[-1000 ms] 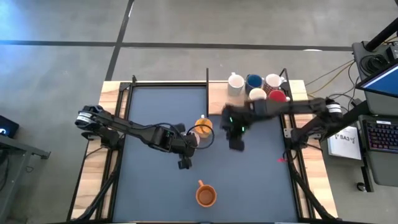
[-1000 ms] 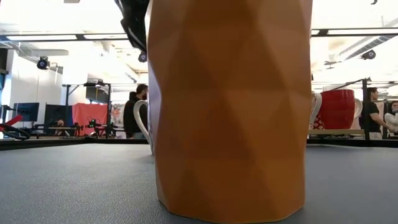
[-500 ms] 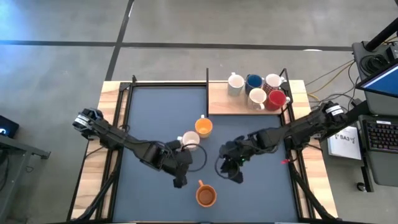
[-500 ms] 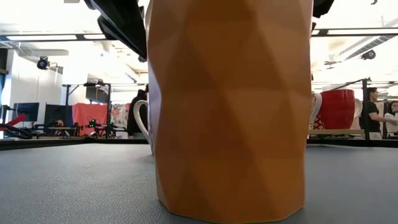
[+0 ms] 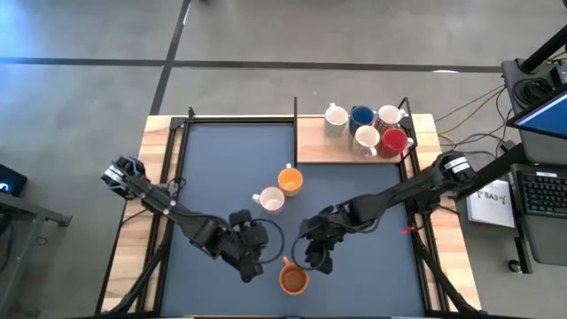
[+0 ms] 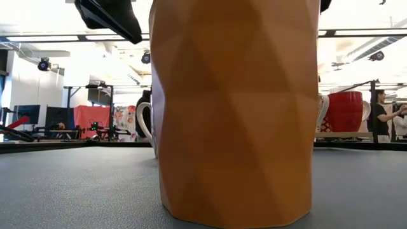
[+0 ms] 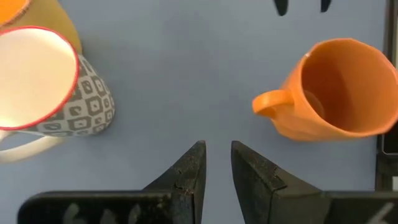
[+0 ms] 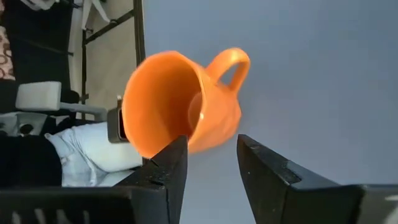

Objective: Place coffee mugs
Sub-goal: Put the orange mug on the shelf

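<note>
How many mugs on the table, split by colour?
White or cream: 4, three on the wooden board (first one), one patterned on the mat
Blue: 1
Red: 1
Yellow-orange: 1
Orange-brown: 1
Total: 8 mugs

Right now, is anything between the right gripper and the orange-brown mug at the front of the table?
No. In the right wrist view, only bare table separates the right gripper from the orange-brown mug.

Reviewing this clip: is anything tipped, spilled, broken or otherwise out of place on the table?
Nothing stands out. Five mugs stand upright on the wooden board; three more, including the orange-brown mug, stand upright on the dark mat. No spill or damage shows.
</note>
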`<state>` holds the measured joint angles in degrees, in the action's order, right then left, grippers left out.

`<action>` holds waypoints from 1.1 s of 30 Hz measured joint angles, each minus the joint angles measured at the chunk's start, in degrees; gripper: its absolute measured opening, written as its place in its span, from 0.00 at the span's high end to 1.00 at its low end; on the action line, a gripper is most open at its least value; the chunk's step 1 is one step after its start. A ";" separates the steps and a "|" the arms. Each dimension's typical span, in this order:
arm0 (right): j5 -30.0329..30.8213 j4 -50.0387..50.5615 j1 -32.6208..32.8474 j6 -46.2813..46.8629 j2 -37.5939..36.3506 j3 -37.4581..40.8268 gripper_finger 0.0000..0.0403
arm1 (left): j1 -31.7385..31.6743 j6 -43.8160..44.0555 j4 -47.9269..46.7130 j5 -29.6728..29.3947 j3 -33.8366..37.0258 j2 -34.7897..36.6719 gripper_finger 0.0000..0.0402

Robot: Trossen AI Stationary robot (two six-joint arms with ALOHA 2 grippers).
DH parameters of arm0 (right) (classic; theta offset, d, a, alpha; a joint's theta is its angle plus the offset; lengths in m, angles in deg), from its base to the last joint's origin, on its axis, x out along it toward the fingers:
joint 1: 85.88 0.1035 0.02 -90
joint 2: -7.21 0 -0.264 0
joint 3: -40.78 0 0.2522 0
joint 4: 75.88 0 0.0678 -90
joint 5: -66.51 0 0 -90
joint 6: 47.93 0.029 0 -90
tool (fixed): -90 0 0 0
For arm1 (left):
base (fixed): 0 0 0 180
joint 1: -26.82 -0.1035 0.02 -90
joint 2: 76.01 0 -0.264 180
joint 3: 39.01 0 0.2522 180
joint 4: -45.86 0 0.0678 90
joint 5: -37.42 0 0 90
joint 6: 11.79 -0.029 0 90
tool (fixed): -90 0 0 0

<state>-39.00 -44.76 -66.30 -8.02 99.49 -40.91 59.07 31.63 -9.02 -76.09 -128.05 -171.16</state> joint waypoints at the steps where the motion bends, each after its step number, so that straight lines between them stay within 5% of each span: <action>1: 0.02 -0.08 0.06 0.38 0.58 -0.48 0.68 | 0.28 0.16 -0.04 -0.01 0.00 0.00 0.86; 20: 2.03 2.00 2.44 1.16 12.72 -8.01 0.66 | 5.09 0.53 -3.94 -4.91 1.01 -0.06 0.86; 29: 3.59 6.54 2.40 -2.91 13.21 -9.60 0.93 | 6.21 0.85 -3.77 -8.14 1.14 -0.13 0.86; 33: 3.50 10.74 2.40 -5.57 11.85 -9.49 0.95 | 6.24 0.86 -3.82 -8.75 1.14 -0.13 0.86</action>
<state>-35.49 -34.02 -63.91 -13.60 111.34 -50.41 65.30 32.48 -12.84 -84.84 -126.92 -171.29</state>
